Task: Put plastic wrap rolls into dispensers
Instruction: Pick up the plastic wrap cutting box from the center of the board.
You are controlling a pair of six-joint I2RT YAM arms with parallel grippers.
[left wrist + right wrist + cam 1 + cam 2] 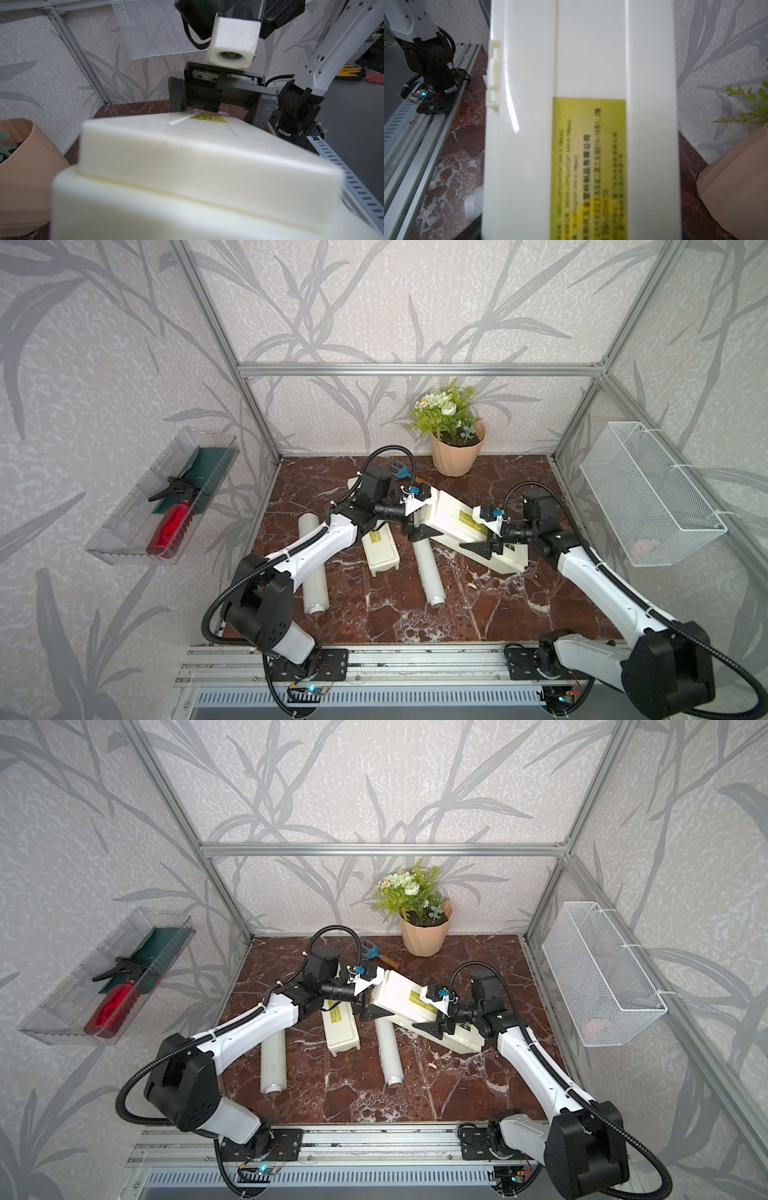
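Headcount: two rolls, two dispensers, two grippers. Left roll (313, 568) lies bare on the table (374, 614) by its left edge; middle roll (428, 576) lies mid-table, far end meeting the raised dispenser (453, 518), slanting toward the right edge, lid down. Flat dispenser (382, 556) sits centre-left, lid down too. Right gripper (218, 112) is opening across the raised one; left gripper (417, 517) straddles its high end, can't tell if it's squeezing. Wall tray (124, 539) holds a red spray bottle (170, 526); mesh basket (648, 489), something pink (644, 548); pot (455, 456), flowers (444, 410).

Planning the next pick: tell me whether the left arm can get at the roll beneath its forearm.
Probably not yet: the left gripper is occupied at one end of the raised dispenser; the roll itself lies uncovered.
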